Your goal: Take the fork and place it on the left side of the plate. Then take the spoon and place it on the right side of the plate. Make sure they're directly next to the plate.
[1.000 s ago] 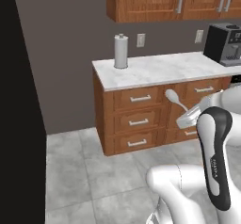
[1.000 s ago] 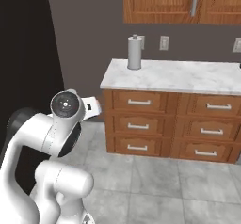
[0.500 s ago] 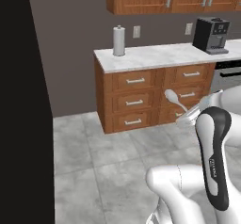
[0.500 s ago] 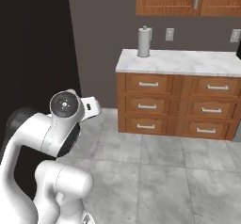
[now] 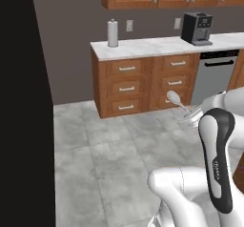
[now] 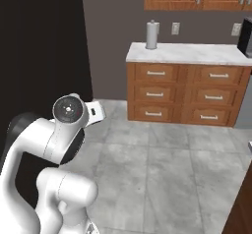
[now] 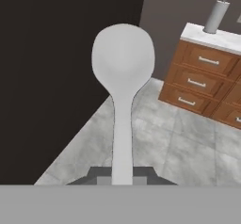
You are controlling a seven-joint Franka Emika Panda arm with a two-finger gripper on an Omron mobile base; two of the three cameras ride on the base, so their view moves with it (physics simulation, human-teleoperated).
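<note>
My gripper (image 7: 122,175) is shut on the handle of the spoon (image 7: 122,58), a grey metal spoon whose oval bowl points away from the hand, out over the tiled floor. From the left base view the spoon (image 5: 173,97) sticks up and to the left out of the gripper (image 5: 191,119), in front of the wooden drawers. The arm's white elbow (image 6: 69,111) is raised at the left of the right base view. The fork and the plate are out of view.
A wooden drawer cabinet with a marble counter (image 5: 143,45) stands across the grey tiled floor (image 5: 109,149). On it are a paper towel roll (image 5: 112,33) and a coffee machine (image 5: 197,28). A dishwasher (image 5: 214,73) is at its right. A black wall (image 5: 24,102) runs along the left.
The whole picture has shifted: the base has moved, and the counter now lies farther off. The spoon stays in the shut gripper.
</note>
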